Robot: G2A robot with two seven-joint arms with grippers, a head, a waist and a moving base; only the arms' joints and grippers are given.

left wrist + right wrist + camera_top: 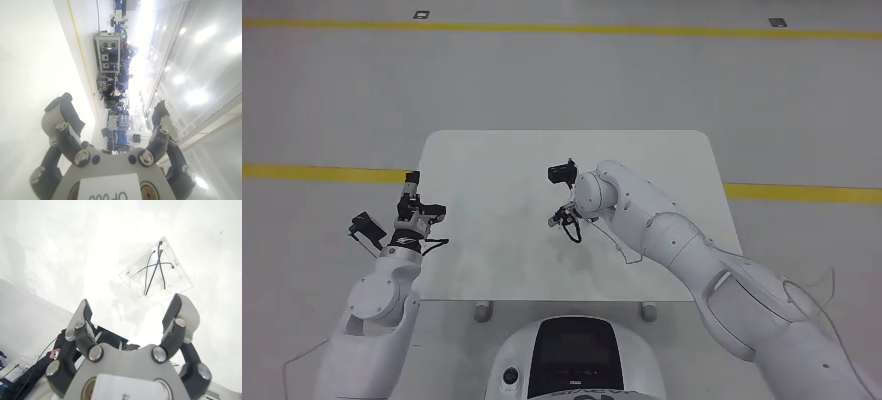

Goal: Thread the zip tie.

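Note:
Several black zip ties [155, 271] lie crossed in a shallow clear tray [181, 283] on the white table [502, 180]. My right gripper [131, 305] hovers above the table just short of the tray's near corner. It is open, with nothing between its ribbed pads [171, 310]. From above, the right gripper [565, 217] is over the middle of the table, and the tray cannot be made out. My left gripper [412, 192] hangs over the table's left edge, away from the tray. That left gripper [113, 102] is open, holds nothing and points out into the room.
Bare tabletop [75, 247] stretches around the tray. The table's rounded edge [90, 113] runs beside the left gripper, with grey floor and a yellow line [302, 172] beyond it.

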